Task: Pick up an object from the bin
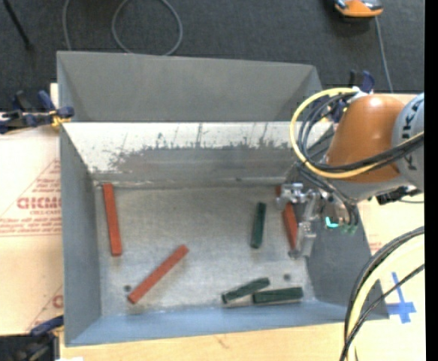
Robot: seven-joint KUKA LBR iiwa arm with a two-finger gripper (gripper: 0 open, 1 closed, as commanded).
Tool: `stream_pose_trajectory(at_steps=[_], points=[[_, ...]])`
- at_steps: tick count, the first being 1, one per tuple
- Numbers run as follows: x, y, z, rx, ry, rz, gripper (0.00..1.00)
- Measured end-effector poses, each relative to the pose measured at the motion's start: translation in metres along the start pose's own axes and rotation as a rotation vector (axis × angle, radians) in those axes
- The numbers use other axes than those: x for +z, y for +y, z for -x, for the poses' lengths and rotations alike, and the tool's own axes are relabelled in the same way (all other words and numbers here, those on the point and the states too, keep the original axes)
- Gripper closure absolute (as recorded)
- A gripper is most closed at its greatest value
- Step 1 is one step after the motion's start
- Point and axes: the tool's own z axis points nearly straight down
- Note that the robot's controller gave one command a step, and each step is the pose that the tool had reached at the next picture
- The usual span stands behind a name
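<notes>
My gripper (303,233) hangs low at the right side of the bin, close to the right wall. A short red stick (287,224) lies just to its left, touching or nearly touching it; I cannot tell whether the stick is held. A dark green stick (258,225) lies upright in the view a little further left, apart from the gripper. Two more dark green sticks (245,290) (278,295) lie end to end near the bin's front wall, below the gripper.
A long red stick (112,219) lies along the left wall. Another red stick (158,274) lies slanted at the front left. The arm's orange cover and looped cables hang over the bin's right rim.
</notes>
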Motion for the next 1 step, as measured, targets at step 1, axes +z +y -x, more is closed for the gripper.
stream_pose_trajectory(at_steps=[1], points=[[0.0596,0.0080,0.0671,-0.225,-0.012,-0.002,0.00]])
